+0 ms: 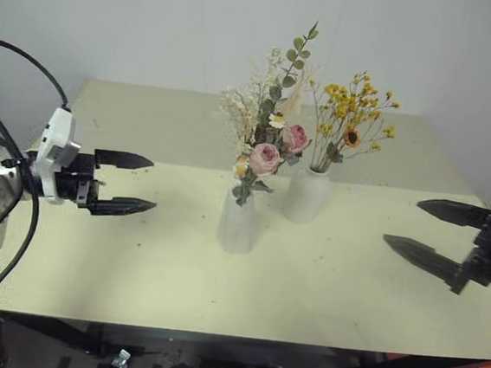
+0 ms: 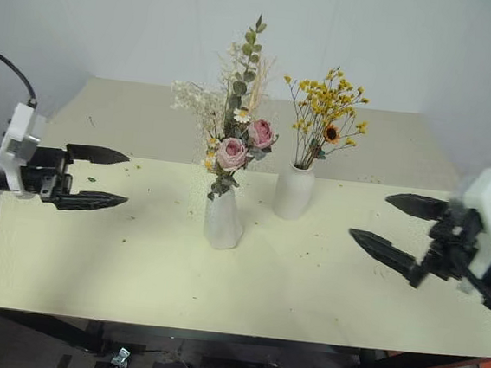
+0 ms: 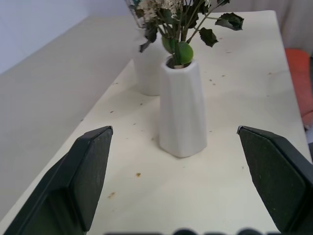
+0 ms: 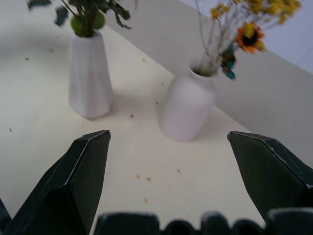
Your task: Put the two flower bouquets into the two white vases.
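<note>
Nearest the camera, the two grippers are hanging over the front half of the cream table, one at each side, and both are holding nothing. The left gripper is standing with its two black fingers spread wide and pointing inward toward the tall tapered vase; the right gripper is mirroring it from the other side, fingers likewise spread and empty. Each is well apart from that tall vase, with bare tabletop between.

The tall tapered vase is sitting near the middle of the table, upright, and the rose bouquet of pink roses, white sprigs and green leaves is standing in its mouth. Just beside the tall vase, behind it and toward the robot's right, the rounder vase with the short neck is also standing upright, carrying the yellow dried bouquet on thin brown stems. The two vases are close together but seem not to be touching. Small crumbs of dried petals are lying scattered around the tall vase.

Judging by this, both bouquets are already seated and the placing step looks finished. The next move is probably just calling for the arms to back off wide of the flowers, without brushing a stem or tipping a vase
</note>
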Motion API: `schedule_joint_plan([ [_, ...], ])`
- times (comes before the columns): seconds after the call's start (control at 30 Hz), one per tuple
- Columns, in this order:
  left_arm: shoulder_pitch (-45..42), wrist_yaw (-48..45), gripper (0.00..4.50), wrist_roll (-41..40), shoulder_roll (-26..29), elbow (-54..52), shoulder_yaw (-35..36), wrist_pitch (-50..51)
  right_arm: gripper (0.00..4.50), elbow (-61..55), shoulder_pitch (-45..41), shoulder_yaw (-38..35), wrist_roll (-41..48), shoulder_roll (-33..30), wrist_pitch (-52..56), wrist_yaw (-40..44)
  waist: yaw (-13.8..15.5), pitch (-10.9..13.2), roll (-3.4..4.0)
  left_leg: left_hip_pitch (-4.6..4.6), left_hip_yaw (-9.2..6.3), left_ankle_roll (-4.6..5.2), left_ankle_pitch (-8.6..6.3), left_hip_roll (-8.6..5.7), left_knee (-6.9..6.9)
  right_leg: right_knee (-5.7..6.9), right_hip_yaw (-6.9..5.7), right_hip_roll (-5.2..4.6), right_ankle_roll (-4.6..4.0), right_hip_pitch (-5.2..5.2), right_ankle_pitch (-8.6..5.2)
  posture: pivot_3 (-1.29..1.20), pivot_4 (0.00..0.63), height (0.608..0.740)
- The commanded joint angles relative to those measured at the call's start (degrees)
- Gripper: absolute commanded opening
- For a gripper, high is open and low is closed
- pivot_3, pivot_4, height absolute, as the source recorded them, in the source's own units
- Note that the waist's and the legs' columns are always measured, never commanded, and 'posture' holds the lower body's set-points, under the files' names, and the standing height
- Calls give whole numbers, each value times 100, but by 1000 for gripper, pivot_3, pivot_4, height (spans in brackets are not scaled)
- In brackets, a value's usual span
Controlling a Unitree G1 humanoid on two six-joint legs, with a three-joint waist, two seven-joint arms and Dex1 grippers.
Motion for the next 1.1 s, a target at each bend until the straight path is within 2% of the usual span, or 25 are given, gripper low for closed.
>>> schedule_joint_plan([
  [0.03, 21, 45, 4479, -73, 150, -158, 259, -286, 4500, 119, 125, -392, -248, -175, -235, 283, -1, 0, 0, 2, 0, 0, 0, 1, 0, 1, 0, 1, 0, 2, 0, 0, 150, 740],
  [0.13, 46, 328, 4479, -121, 16, -138, 416, -441, 4500, 174, 216, -438, -587, -158, -546, 378, -4, 0, 0, 4, 1, 0, 0, 2, 0, 2, 0, 2, 0, 1, 0, 0, 150, 740],
  [0.23, 118, 534, 4479, 51, -142, -182, 460, -999, 4500, 185, 185, -417, -965, 279, -1298, 257, -19, -1, -2, 3, 2, 0, 0, 2, -1, -1, 1, 1, 0, 1, 0, 0, 150, 740],
  [0.3, 218, 418, 4479, 49, -68, -217, 429, -1109, 4500, 221, 150, -404, -1086, 382, -1440, 121, -26, -1, -2, 1, 2, -1, 0, 2, -2, -2, 0, 1, 1, 0, 0, 0, 150, 740],
  [0.47, 55, 450, 4479, -171, -21, -82, 449, -980, 4500, 192, -38, -464, -864, 407, -1355, -31, -32, -1, -2, 4, 3, -1, 0, 2, -1, 3, 2, 2, -1, 1, 1, 0, 150, 740],
  [0.63, -237, 643, 4479, -23, -197, 19, 238, -1110, 4500, -154, 531, -705, -921, 612, -1273, 52, 17, -2, -3, 1, 1, 0, 0, 0, -1, 0, 1, 0, 1, 2, 0, 0, 150, 740],
  [0.7, -239, 582, 4479, -227, -245, 60, 387, -1071, 4500, -275, 640, -785, -768, 747, -1307, 37, 10, -1, -2, -1, 2, 0, 0, -1, -2, -3, 1, 0, 1, 3, 0, 0, 150, 740],
  [0.9, -265, 982, 4479, -333, -536, 258, 701, -1395, 4500, -391, 609, -416, -884, 1001, -1489, -327, -42, -3, -2, 16, 3, 0, 0, 1, -1, 5, 5, 2, 1, 10, 1, 0, 150, 740],
  [1.1, -355, 721, 4479, -488, -112, 234, 646, -991, 4500, -349, 556, -393, -472, 977, -1430, -197, -37, -3, -3, 13, 3, 0, 0, 1, -2, 2, 4, 2, 1, 9, 0, 0, 150, 740],
])
